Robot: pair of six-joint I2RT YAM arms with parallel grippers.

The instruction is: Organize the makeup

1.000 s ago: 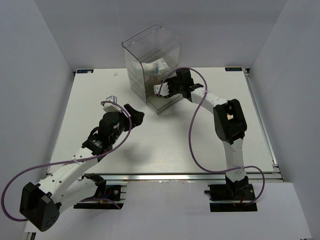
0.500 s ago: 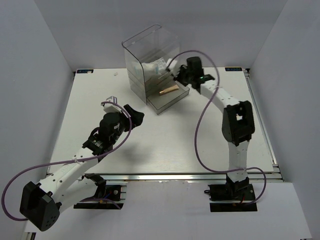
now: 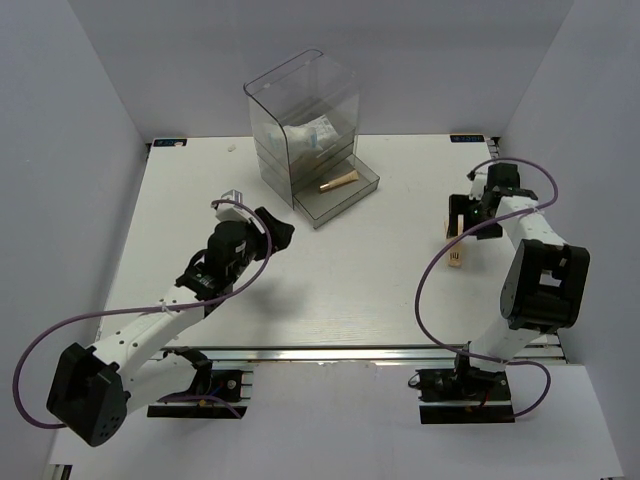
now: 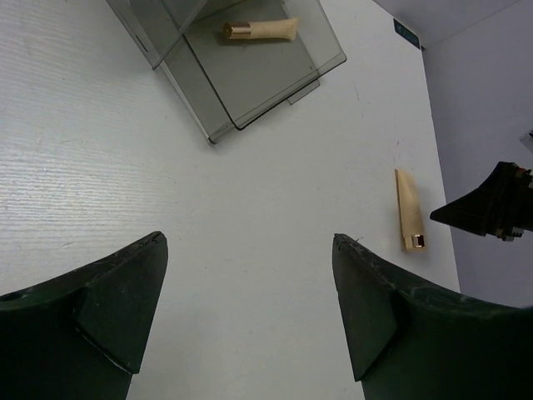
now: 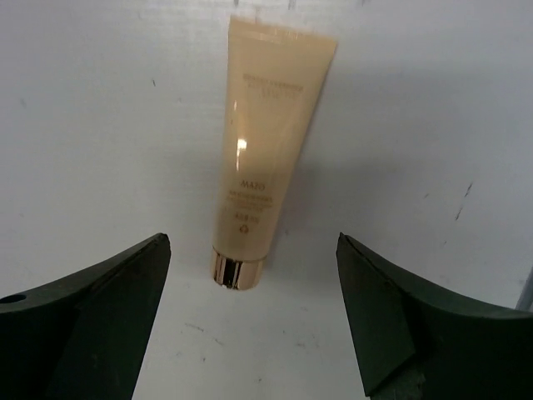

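A slim beige stick (image 3: 338, 182) (image 4: 258, 31) lies in the pulled-out bottom drawer (image 3: 366, 183) (image 4: 250, 87) of the clear box (image 3: 300, 105). White sachets (image 3: 312, 135) show through the box wall higher up. The beige tube (image 3: 457, 248) (image 5: 266, 142) (image 4: 409, 208) lies flat on the table at the right, its gold cap toward my right gripper (image 3: 466, 213) (image 5: 254, 279). That gripper is open just short of the cap, touching nothing. My left gripper (image 3: 262, 226) (image 4: 250, 279) hovers open and empty over the table's middle left.
The table's right edge rail (image 3: 520, 230) runs close beside the right gripper. A purple cable (image 3: 430, 280) loops off the right arm over the table. In the left wrist view a dark fingertip (image 4: 487, 208) of the right gripper shows beside the tube.
My right gripper left the stick in the drawer, swung away to the table's right side and now stands open at the tube. The left arm shifted slightly right.
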